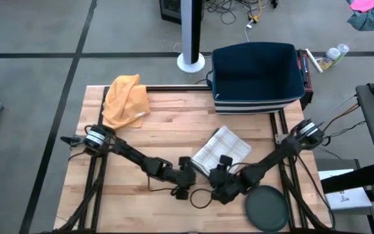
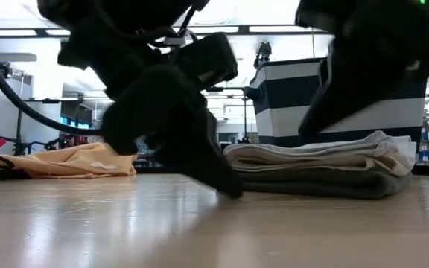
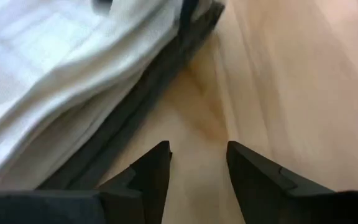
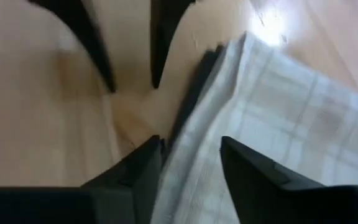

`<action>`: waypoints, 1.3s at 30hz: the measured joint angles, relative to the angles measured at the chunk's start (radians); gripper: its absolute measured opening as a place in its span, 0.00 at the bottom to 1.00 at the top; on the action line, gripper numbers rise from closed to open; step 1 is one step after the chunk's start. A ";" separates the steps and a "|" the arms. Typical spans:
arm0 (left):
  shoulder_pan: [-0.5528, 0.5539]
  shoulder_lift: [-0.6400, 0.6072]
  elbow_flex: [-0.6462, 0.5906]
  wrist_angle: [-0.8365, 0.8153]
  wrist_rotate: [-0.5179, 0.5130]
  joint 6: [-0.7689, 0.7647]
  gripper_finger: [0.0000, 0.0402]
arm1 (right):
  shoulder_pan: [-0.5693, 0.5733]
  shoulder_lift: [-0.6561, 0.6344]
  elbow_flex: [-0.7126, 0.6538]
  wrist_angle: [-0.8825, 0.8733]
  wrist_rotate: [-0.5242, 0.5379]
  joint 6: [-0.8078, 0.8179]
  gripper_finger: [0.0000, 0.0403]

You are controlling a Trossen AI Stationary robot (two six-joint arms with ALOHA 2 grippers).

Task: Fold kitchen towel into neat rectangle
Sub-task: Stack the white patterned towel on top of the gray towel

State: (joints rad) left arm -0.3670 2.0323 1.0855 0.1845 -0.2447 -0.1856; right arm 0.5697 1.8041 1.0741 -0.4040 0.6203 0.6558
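The kitchen towel (image 1: 221, 149), white with a faint grey check, lies folded in several layers on the wooden table, right of its middle; the low view shows the towel (image 2: 319, 167) as a flat stack. My left gripper (image 3: 197, 149) is open and slants down over bare wood just beside the towel's near-left edge (image 3: 148, 93). My right gripper (image 4: 190, 144) is open and comes slanting down from the near right. Its fingers stand astride the towel's near edge (image 4: 194, 155), facing the left gripper. My right gripper has the towel's near edge (image 4: 185, 134) lying between its open fingers. I cannot tell whether either finger touches the cloth. The towel lies flat on the table.
An orange cloth (image 1: 126, 99) lies crumpled at the table's far left. A navy bin (image 1: 257, 77) stands at the far right edge. A dark round plate (image 1: 267, 208) sits at the near right corner, close in front of my right arm. Bare wood lies to the near left.
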 joint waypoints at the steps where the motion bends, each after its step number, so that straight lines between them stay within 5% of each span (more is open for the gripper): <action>1: 0.000 0.016 -0.002 0.033 0.000 0.002 0.38 | -0.001 0.020 0.003 0.010 0.009 0.008 0.46; 10: 0.012 0.096 0.002 0.169 -0.024 -0.001 0.38 | -0.048 0.065 0.031 -0.002 0.036 0.043 0.55; 39: 0.015 0.094 -0.008 0.199 -0.034 -0.003 0.38 | -0.086 0.101 0.030 0.090 -0.011 -0.003 0.46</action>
State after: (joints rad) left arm -0.3523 2.1262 1.0775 0.3838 -0.2783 -0.1883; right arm 0.4835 1.9049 1.1045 -0.3143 0.6098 0.6533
